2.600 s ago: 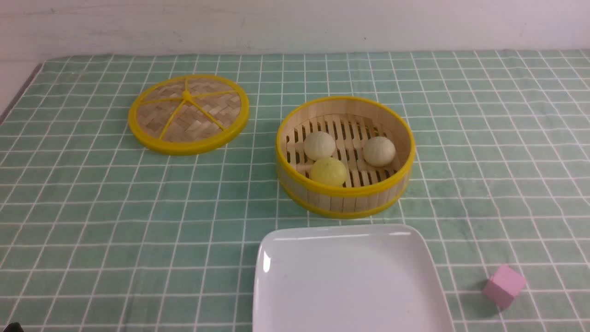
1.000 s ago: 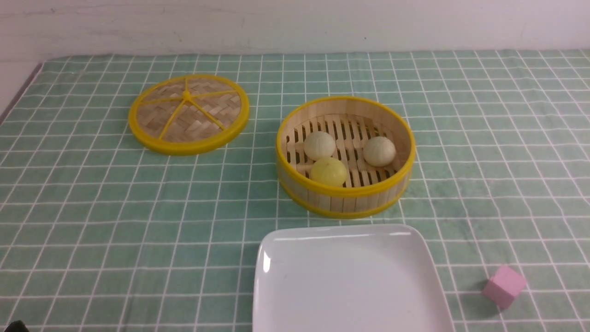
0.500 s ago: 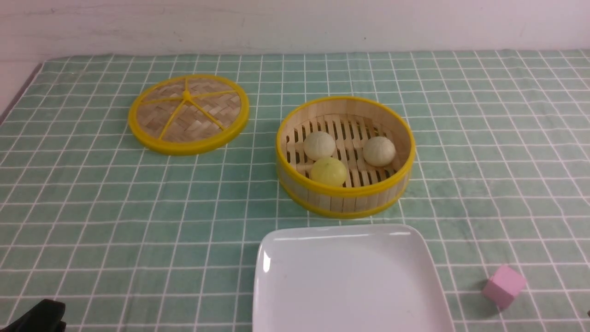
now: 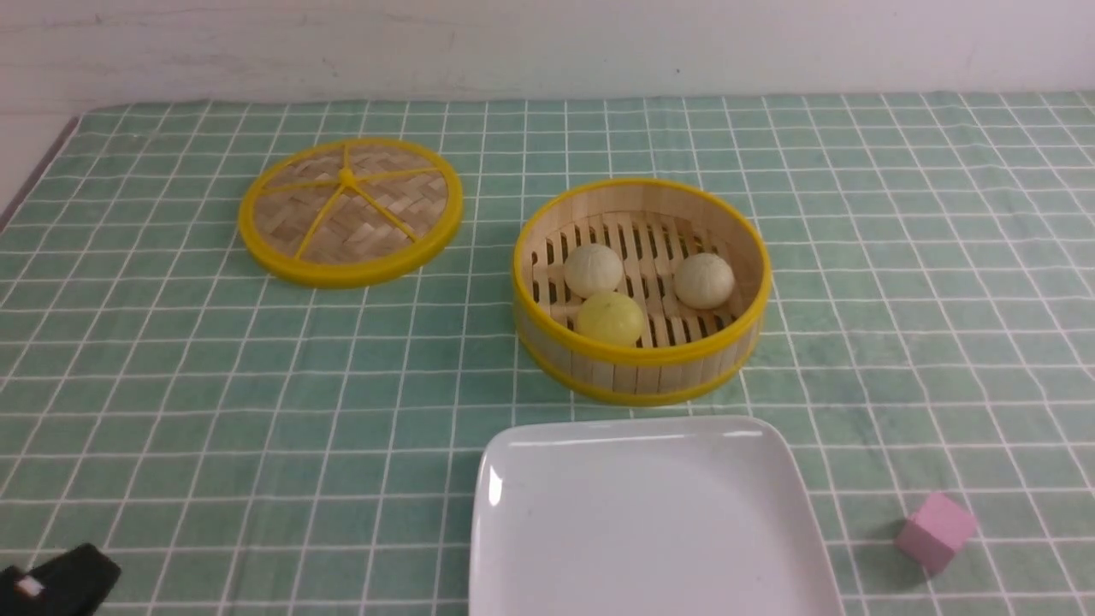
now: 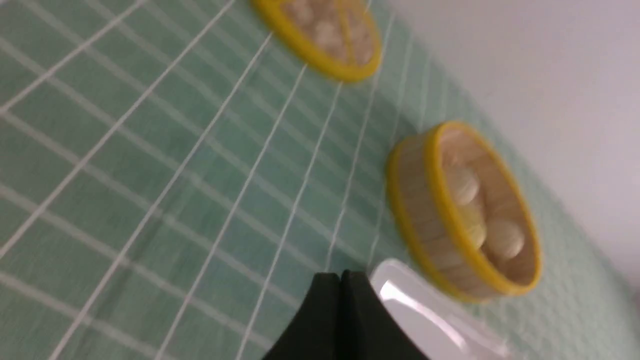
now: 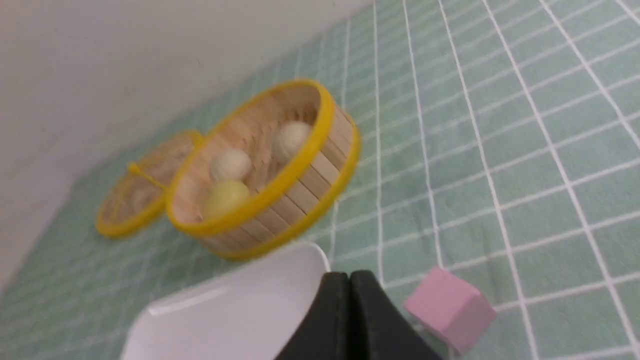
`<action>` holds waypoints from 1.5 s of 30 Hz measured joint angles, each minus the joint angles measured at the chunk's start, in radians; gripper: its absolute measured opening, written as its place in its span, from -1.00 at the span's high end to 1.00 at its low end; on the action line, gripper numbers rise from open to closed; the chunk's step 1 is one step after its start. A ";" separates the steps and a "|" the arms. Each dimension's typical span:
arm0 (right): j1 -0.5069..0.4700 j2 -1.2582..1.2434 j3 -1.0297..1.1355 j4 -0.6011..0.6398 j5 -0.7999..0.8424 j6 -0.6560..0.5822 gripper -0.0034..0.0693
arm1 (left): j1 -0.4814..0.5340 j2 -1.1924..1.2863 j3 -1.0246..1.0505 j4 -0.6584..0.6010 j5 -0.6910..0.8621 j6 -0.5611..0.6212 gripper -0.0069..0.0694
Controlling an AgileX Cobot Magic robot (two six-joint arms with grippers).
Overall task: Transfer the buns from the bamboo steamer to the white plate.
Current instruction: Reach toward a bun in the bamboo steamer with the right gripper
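Though its lid (image 4: 350,210) lies flat on the cloth (image 4: 214,385) well off to the robot's left and farther back, the steamer (image 4: 642,376) holds all three buns on its slatted floor. The left cream bun (image 4: 593,269) and the right cream bun (image 4: 704,280) sit apart from each other near the middle of the basket. The yellow bun (image 4: 609,318) lies nearest the robot, close against the near wall and just beside the left cream bun; whether the two touch cannot be told. The steamer stands upright near the middle of the green checked cloth. The plate (image 4: 650,522) rests nearer the robot, with a narrow strip of cloth between it and the steamer, and its near side runs out of the front view. A pink cube (image 4: 934,529) sits on the cloth near the plate's right side, not touching it. The left gripper (image 5: 341,276) is clenched, its black fingers pressed together with nothing between them; its wrist view shows it above the cloth near a corner of the plate, and the front view catches only a black part at the near left corner. The right gripper (image 6: 349,276) is likewise closed tight on nothing, seen from its wrist camera above the plate's edge with the cube just beside it.
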 joint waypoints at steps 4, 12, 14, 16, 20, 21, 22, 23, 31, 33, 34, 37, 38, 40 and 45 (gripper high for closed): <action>0.000 0.239 -0.101 -0.044 0.157 -0.038 0.91 | 0.000 0.194 -0.072 0.002 0.145 0.058 0.81; 0.039 0.803 -0.285 0.399 0.389 -0.581 0.90 | 0.000 0.579 -0.201 -0.138 0.222 0.420 0.81; 0.062 0.864 -0.305 0.444 0.405 -0.639 0.90 | 0.000 0.614 -0.210 -0.163 0.224 0.465 0.81; 0.113 0.967 -0.366 0.509 0.423 -0.730 0.90 | 0.000 0.672 -0.217 -0.208 0.226 0.529 0.81; 0.218 1.156 -0.534 0.459 0.424 -0.727 0.89 | 0.000 0.741 -0.222 -0.243 0.242 0.589 0.80; 0.235 1.198 -0.576 0.429 0.424 -0.705 0.89 | 0.000 0.750 -0.222 -0.243 0.244 0.591 0.79; 0.262 1.250 -0.667 0.356 0.422 -0.657 0.89 | 0.000 0.759 -0.222 -0.243 0.244 0.595 0.78; 0.276 1.282 -0.724 0.304 0.413 -0.620 0.89 | 0.000 0.762 -0.222 -0.244 0.240 0.595 0.77; 0.307 1.495 -1.131 -0.087 0.326 -0.342 0.77 | 0.000 0.763 -0.222 -0.245 0.215 0.595 0.72; 0.307 1.591 -1.259 -0.197 0.325 -0.266 0.65 | 0.000 0.763 -0.222 -0.245 0.214 0.595 0.70; 0.307 1.598 -1.268 -0.204 0.325 -0.258 0.62 | 0.000 0.763 -0.222 -0.245 0.214 0.595 0.70; 0.307 1.722 -1.405 -0.295 0.314 -0.221 0.37 | 0.000 0.763 -0.222 -0.245 0.208 0.595 0.68; 0.307 1.728 -1.412 -0.297 0.313 -0.221 0.36 | 0.000 0.763 -0.222 -0.245 0.207 0.595 0.68; 0.307 1.795 -1.473 -0.310 0.289 -0.219 0.16 | 0.000 0.763 -0.222 -0.245 0.197 0.595 0.67; 0.308 1.888 -1.512 -0.314 0.222 -0.219 -0.07 | 0.000 0.763 -0.222 -0.245 0.192 0.595 0.64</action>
